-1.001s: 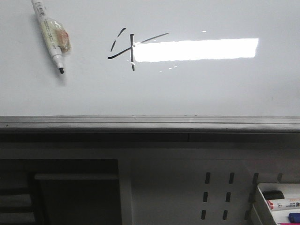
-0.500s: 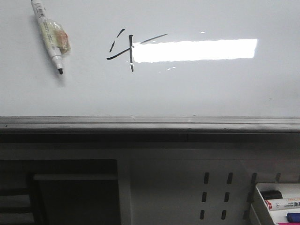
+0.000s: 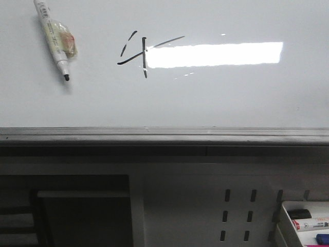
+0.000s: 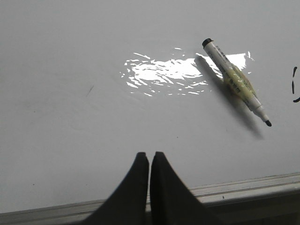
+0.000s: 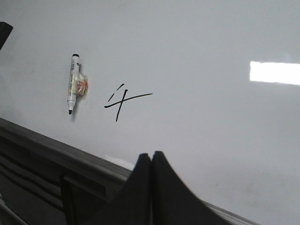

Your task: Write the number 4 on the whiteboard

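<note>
The number 4 [image 3: 138,54] is drawn in thin black strokes on the whiteboard [image 3: 216,98], beside a bright light reflection; it also shows in the right wrist view [image 5: 123,99]. An uncapped white marker [image 3: 55,38] lies flat on the board left of the figure, tip toward the rail; it shows in the left wrist view [image 4: 236,82] and the right wrist view [image 5: 73,89]. My left gripper [image 4: 149,155] is shut and empty near the rail. My right gripper [image 5: 151,154] is shut and empty over the board's edge. Neither gripper shows in the front view.
The board's grey metal rail [image 3: 164,135] runs across the front. Below it is a perforated panel [image 3: 236,211]. A white tray [image 3: 306,222] with several markers sits at the lower right.
</note>
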Motion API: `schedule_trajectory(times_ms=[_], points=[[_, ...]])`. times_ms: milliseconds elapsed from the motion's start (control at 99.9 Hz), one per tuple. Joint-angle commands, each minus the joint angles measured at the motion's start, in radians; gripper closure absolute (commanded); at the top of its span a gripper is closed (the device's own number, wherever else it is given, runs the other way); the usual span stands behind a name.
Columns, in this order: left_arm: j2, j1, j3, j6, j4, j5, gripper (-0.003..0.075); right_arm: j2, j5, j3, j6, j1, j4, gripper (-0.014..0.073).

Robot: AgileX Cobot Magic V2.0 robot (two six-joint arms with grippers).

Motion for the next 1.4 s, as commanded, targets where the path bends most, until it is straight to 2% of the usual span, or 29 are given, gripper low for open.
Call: schedule_trajectory(times_ms=[0,400,540,600,750,850,1091,1281,1331,1391], points=[[-0.029,-0.004,0.028,-0.010,-0.002,-0.068,0.0741,-0.008,-0.055,-0.024,-0.009,-0.008,0.023,0.0659],[-0.029,-0.004,0.028,-0.010,-0.002,-0.068,0.0741,-0.008,-0.055,-0.024,-0.009,-0.008,0.023,0.0659],[-0.029,-0.004,0.028,-0.010,-0.002,-0.068,0.0741,-0.008,-0.105,-0.016,-0.009,-0.008,0.013,0.0659],[-0.027,-0.004,0.028,-0.010,-0.002,-0.068,0.0741,-0.008,-0.130,-0.007,0.042,-0.015,-0.089,0.0659],[-0.028,-0.004,0.028,-0.010,-0.002,-0.068,0.0741,-0.008,-0.186,0.005,0.460,-0.068,-0.532,0.0659],[-0.028,-0.004,0.028,-0.010,-0.002,-0.068,0.0741,-0.008,-0.191,0.021,0.572,-0.111,-0.720,0.0659],[-0.028,-0.004,0.028,-0.010,-0.002,-0.068,0.0741,-0.008,-0.207,0.113,0.582,-0.196,-0.821,0.0659],[-0.028,-0.004,0.028,-0.010,-0.002,-0.068,0.0741,-0.016,-0.404,0.242,0.605,-0.196,-0.854,0.0659],[-0.028,-0.004,0.028,-0.010,-0.002,-0.068,0.0741,-0.016,-0.350,0.239,0.608,-0.196,-0.854,0.0659],[-0.028,-0.004,0.028,-0.010,-0.002,-0.068,0.0741,-0.016,-0.350,0.239,0.608,-0.196,-0.854,0.0659]])
